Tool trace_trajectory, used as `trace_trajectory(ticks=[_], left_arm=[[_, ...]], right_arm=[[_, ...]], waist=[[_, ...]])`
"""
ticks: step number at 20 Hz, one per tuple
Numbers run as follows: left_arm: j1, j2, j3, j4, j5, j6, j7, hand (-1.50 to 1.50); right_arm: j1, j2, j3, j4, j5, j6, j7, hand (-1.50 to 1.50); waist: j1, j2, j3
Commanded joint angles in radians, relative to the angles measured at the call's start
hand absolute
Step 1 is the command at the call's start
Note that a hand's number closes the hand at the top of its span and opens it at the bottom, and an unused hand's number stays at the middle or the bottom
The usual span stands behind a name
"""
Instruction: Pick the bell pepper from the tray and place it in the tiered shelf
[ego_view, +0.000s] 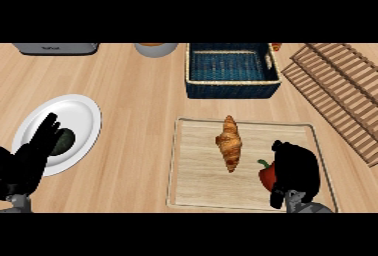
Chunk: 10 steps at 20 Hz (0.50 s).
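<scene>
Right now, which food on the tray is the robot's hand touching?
The red bell pepper, at the tray's right side. The right hand curls round it. The croissant lies alone in the middle, untouched.

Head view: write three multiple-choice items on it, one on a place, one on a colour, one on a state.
1. Where does the croissant lie?
A. on the tray
B. in the basket
C. on the plate

2. What colour is the pepper?
A. green
B. yellow
C. red

3. What is the right hand doing?
A. resting flat on the counter
B. curling round the pepper
C. holding the croissant

Answers: 1 A, it lies inside the tray's rim; 2 C, a red body with a green stem; 3 B, its fingers wrap the pepper on the tray.
</scene>
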Motion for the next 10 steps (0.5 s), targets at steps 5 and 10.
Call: trace_trajectory(ticks=[5, 10], left_arm=[[-0.053, 0.032, 0.058, 0.065, 0.031, -0.068, 0.019, 0.0], [0.026, 0.01, 0.042, -0.021, 0.011, -0.063, 0.045, 0.0]], right_arm=[[-0.033, -0.022, 0.016, 0.083, 0.043, -0.028, -0.049, 1.5], [-0.034, -0.069, 0.019, 0.092, 0.079, -0.118, -0.114, 1.5]], waist=[[-0.001, 0.009, 0.002], [0.003, 0.008, 0.003]])
